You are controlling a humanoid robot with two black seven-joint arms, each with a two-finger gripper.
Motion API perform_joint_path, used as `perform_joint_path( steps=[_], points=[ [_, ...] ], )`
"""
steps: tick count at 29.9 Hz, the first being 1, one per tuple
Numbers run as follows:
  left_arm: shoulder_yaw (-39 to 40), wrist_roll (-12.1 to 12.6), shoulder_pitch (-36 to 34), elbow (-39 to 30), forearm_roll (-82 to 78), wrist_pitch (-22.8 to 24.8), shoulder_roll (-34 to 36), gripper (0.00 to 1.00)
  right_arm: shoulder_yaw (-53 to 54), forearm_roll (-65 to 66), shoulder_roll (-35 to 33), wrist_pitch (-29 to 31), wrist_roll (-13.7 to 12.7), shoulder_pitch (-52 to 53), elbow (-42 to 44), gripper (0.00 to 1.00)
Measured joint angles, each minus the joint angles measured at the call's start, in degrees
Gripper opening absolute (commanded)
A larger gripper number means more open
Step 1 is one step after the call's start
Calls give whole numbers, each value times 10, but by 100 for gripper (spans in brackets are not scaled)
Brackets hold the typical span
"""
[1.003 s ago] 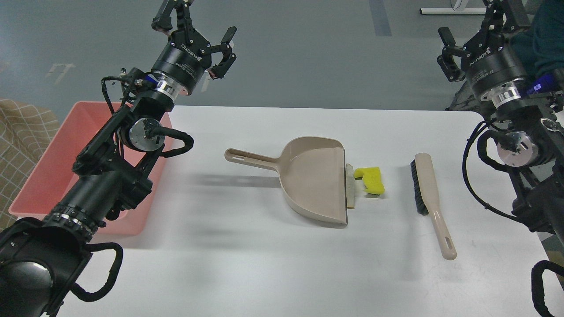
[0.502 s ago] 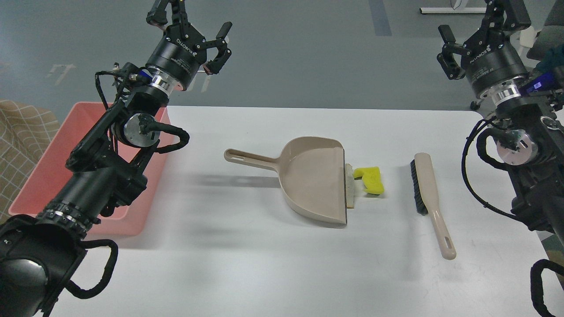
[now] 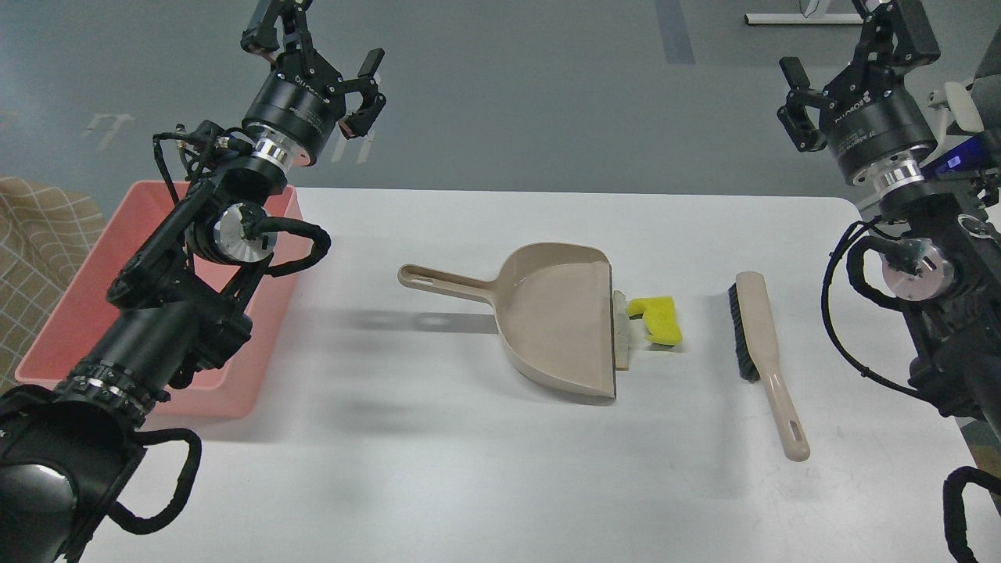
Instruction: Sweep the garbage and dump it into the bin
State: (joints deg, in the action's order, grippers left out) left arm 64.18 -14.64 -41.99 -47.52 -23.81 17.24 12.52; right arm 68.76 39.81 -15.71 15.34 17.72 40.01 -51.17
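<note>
The garbage lies mid-table: a bright yellow notched chunk (image 3: 658,319) and a whitish rough strip (image 3: 621,328) with a thin tan stick, right against the open lip of the beige dustpan (image 3: 557,322). The beige brush (image 3: 762,344) with black bristles lies to their right. The salmon-pink bin (image 3: 62,313) stands at the table's left edge, partly hidden by my left arm. My left gripper (image 3: 311,43) is open and empty, raised above the bin's far corner. My right gripper (image 3: 848,43) is open and empty, raised past the table's far right corner.
The white table (image 3: 438,469) ends close behind both grippers. A checked tan cloth (image 3: 31,234) lies left of the bin. A white frame (image 3: 798,17) stands on the grey floor at the back.
My left gripper has moved left, away from the dustpan. My right gripper has shifted slightly. The dustpan, garbage and brush have not moved.
</note>
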Motion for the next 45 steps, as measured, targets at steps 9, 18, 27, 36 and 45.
perform_joint_path(
  steps=[9, 18, 27, 36, 45],
  points=[
    [3, -11, 23, -19, -1, -8, 5, 99, -2, 0, 2, 6, 1, -7, -1, 100],
    [0, -18, 24, -21, -6, -52, -3, 99, -3, 0, -2, 5, 0, -8, 9, 100],
    [0, -41, 23, -29, -21, -44, 1, 99, -2, -3, -5, 7, 0, 2, 13, 100],
    [-6, -38, 55, -102, -59, -47, 15, 99, -3, -2, -6, 7, 0, 9, 26, 100],
    [-47, -28, 161, -303, -199, -76, 123, 99, -3, -3, -21, 7, 0, 10, 22, 100]
  ],
)
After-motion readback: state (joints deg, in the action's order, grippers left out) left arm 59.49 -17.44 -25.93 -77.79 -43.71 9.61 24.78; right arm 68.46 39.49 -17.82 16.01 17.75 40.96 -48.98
